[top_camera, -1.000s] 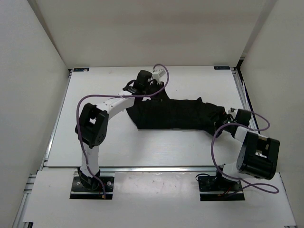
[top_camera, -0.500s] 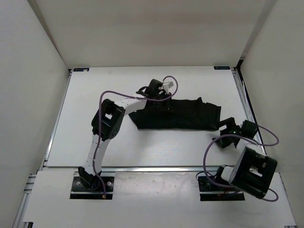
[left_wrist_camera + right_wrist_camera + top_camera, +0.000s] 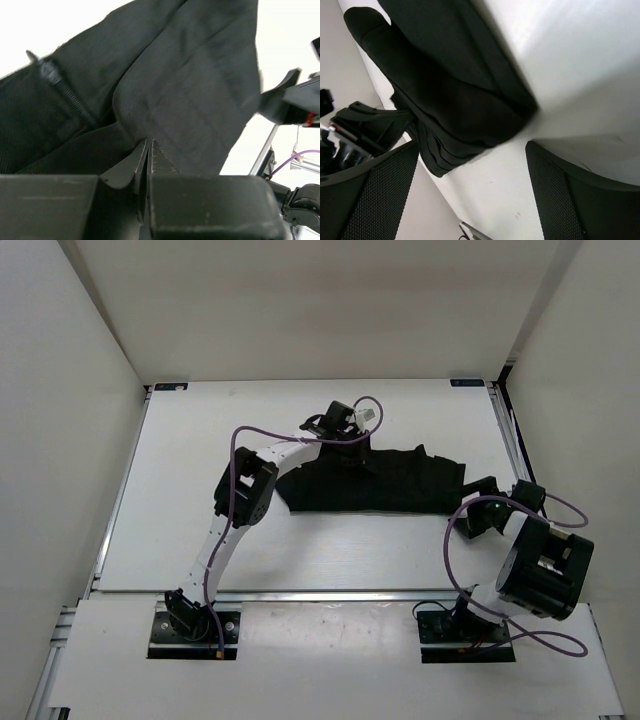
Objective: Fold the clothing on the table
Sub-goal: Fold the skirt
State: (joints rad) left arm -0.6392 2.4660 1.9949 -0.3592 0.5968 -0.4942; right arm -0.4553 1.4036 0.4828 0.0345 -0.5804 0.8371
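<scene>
**Left gripper** [image 3: 149, 143] pinches a fold of the clothing [image 3: 385, 483], jaws pressed together on the black fabric at the garment's far edge, left of its middle.

The table [image 3: 190, 500], white with aluminium rails, carries the garment right of centre. It lies in a long band running left to right, its right end bunched in layers.

The left arm [image 3: 240, 495] arcs from its base at the near edge out over the cloth. The right arm [image 3: 540, 565] is folded close by the table's right rail.

The right gripper [image 3: 480, 510] hangs just beside the garment's right end, jaws spread wide with nothing held. In its wrist view the mesh-textured fingers [image 3: 375, 200] frame the stacked edge of the cloth on the white surface.

A zip [image 3: 72, 97] runs along a seam beside the pinched fold in the left wrist view.
</scene>
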